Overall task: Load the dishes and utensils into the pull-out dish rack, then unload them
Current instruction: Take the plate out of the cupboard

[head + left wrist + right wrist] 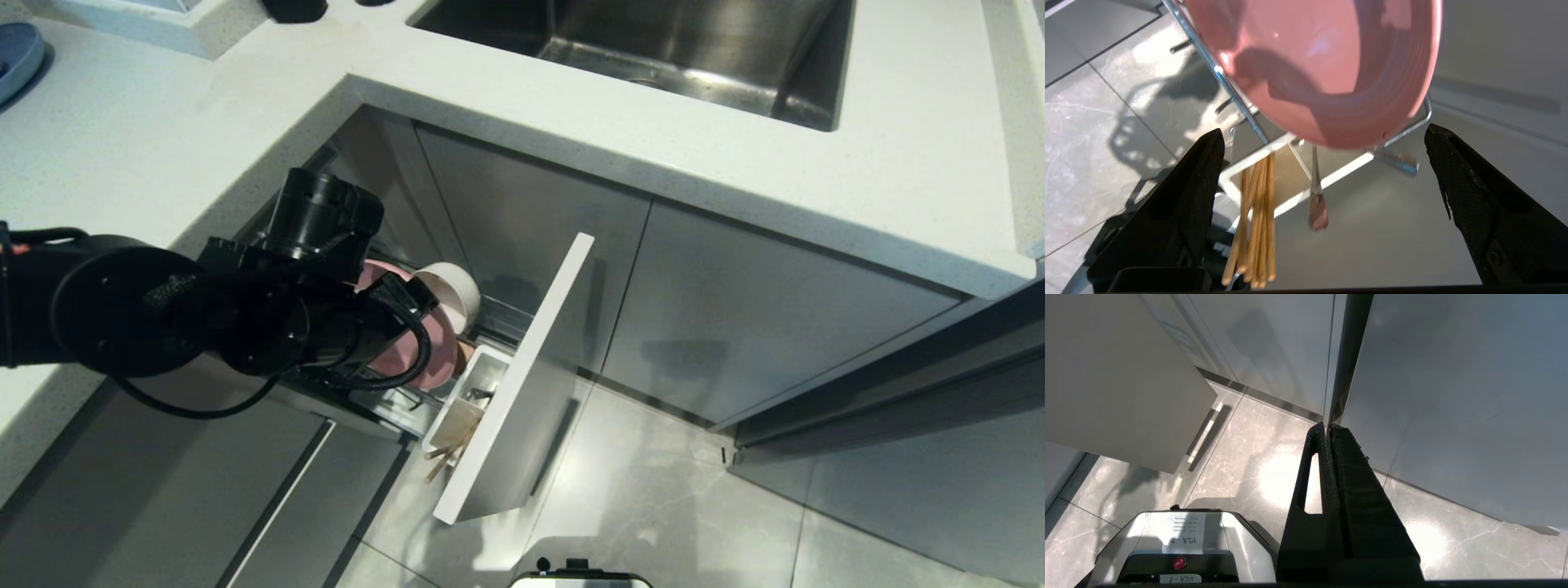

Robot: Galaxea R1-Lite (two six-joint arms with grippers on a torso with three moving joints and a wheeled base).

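**Left pincer wide open beside the racked pink plate**

The pull-out dish rack of chrome wire (392, 404) stands drawn out from under the white speckled tabletop (122, 155), its pale flat cabinet front (522, 384) angled out over the grey tiled floor (669, 490). In the head view the black left arm fills the nine o'clock side and covers much of the rack.

The wide, flat, round pink plate (1331, 61) stands on edge in the rack. In the left wrist view it fills the twelve o'clock region, its lower rim dipping toward the gap between the two black fingers (1184, 204). The left pincer (1327, 134) is spread wide, one finger at eight o'clock and the other at four o'clock, and grips nothing; neither finger touches the plate.

The round cream-white bowl (453, 290) sits on its side just behind the plate in the head view, at about one o'clock from it.

The white utensil cup (1286, 179) lies beyond the plate's rim, against the cabinet front. The thin light-wood chopsticks (1255, 220) stick out of it toward seven o'clock, close beside the eight o'clock finger. The slim grey metal spoon (1316, 200) juts out at six o'clock, between the fingers and apart from both.

The right pincer (1328, 426) hangs parked over the floor near the robot's base (1180, 543), fingers pressed together and empty.
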